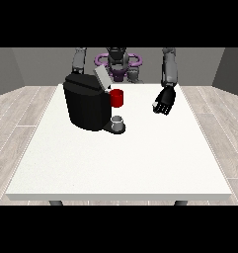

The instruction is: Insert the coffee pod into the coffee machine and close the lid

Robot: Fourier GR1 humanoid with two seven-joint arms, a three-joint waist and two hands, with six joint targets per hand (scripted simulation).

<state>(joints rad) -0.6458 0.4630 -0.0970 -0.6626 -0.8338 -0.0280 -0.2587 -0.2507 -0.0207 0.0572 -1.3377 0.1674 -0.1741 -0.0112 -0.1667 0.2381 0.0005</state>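
A: Grey and small, the cup [118,120] sits on the round base at the foot of the coffee machine [88,102], on its right side as we see it, just below a red thing at the machine [117,98].

B: We judge the pod light and stiff, probably smooth on its sides. We would take it by the sides near the rim, from above.

A: The lid [101,78] tilts up at the machine's top, so the slot looks open to us.

B: The hand at the view's right [164,103] hangs above the table [120,158], well right of the machine, fingers curled partway and holding nothing. The other hand we cannot see; it is hidden behind the machine.

A: Right of the machine we have open room to reach in. The machine's wall crowds the cup's left, and the red thing hangs close overhead.
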